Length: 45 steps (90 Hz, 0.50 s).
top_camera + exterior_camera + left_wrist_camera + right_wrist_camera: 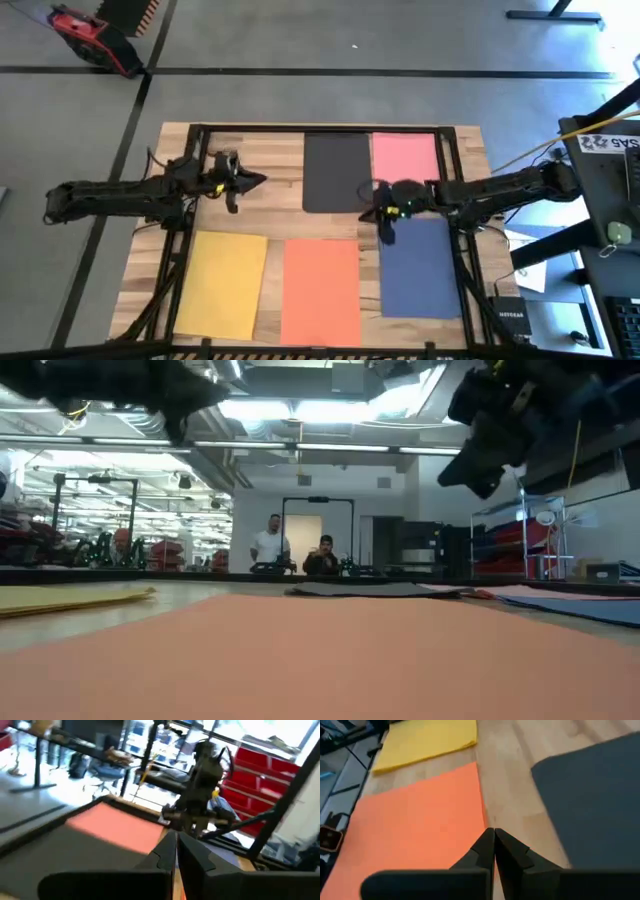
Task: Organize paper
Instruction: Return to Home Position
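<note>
Dark fingers of the right gripper (494,832) are pressed together with nothing between them, as its own wrist view shows. In the high view this gripper (384,232) hangs above the far end of the blue paper (420,270). Just beside it on the left arm's side lies the near right corner of the black paper (336,172), and just beyond it, toward the far edge of the table, lies the pink paper (405,155). Ahead of its fingertips the orange paper (415,825) lies flat, next to the blue paper at the near edge, and the yellow paper (427,740) lies farther off past it. The left gripper (175,839) is likewise closed and empty; it is held over bare wood of the wooden table (270,150), pointing at the black paper's edge a little apart from it, with the yellow paper (222,282) lying nearer the front edge, on its own arm's side. All five colours lie flat and separate, none overlapping another. From table height the orange paper (300,650) fills the foreground, and two people (268,542) show in the room far beyond the table.
</note>
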Each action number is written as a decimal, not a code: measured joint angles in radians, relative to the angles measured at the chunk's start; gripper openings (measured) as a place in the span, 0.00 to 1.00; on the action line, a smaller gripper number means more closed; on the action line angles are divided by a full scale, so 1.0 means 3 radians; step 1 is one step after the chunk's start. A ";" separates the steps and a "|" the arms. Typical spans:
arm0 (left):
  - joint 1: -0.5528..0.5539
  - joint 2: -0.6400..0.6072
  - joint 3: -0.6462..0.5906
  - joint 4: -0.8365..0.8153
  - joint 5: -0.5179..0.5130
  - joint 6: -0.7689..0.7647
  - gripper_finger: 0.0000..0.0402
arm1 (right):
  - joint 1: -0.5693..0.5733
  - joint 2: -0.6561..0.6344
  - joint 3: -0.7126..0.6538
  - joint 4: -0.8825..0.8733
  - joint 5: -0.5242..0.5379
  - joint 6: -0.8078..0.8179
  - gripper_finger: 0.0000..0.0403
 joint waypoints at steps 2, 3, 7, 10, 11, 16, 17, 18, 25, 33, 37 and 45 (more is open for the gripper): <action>0.0012 -0.0054 -0.0062 0.0018 0.0000 -0.0023 0.00 | -0.0033 -0.0034 -0.0033 0.0050 -0.0046 -0.0009 0.00; 0.0018 -0.0083 -0.0093 0.0028 -0.0002 -0.0029 0.00 | -0.0047 -0.0051 -0.0053 0.0075 -0.0066 -0.0011 0.00; 0.0043 -0.0169 -0.0208 0.0045 -0.0005 -0.0048 0.00 | -0.0099 -0.0129 -0.0160 0.0188 -0.0124 -0.0008 0.00; 0.0065 -0.0231 -0.0289 0.0039 -0.0008 -0.0052 0.00 | -0.0133 -0.0189 -0.0271 0.0296 -0.0157 0.0005 0.00; 0.0074 -0.0248 -0.0312 0.0039 -0.0009 -0.0053 0.00 | -0.0144 -0.0209 -0.0312 0.0331 -0.0167 0.0014 0.00; 0.0123 -0.0316 -0.0420 0.0072 -0.0006 -0.0065 0.00 | -0.0181 -0.0330 -0.0547 0.0490 -0.0170 0.0100 0.00; 0.0134 -0.0329 -0.0441 0.0071 -0.0004 -0.0073 0.00 | -0.0188 -0.0359 -0.0598 0.0523 -0.0171 0.0121 0.00; 0.0145 -0.0342 -0.0463 0.0071 -0.0001 -0.0087 0.00 | -0.0197 -0.0390 -0.0649 0.0560 -0.0170 0.0150 0.00; 0.0228 -0.0422 -0.0594 0.0071 0.0113 -0.0127 0.00 | -0.0259 -0.0606 -0.0955 0.0858 -0.0168 0.0283 0.00; 0.0326 -0.0473 -0.0691 0.0088 0.0258 -0.0142 0.00 | -0.0322 -0.0894 -0.1253 0.0942 -0.0080 0.0369 0.00; 0.0379 -0.0499 -0.0744 0.0088 0.0279 -0.0150 0.00 | -0.0357 -0.1021 -0.1350 0.0944 0.0002 0.0374 0.00; 0.0493 -0.0500 -0.0826 0.0089 0.0326 -0.0115 0.00 | -0.0458 -0.1258 -0.1509 0.0891 0.0094 0.0358 0.00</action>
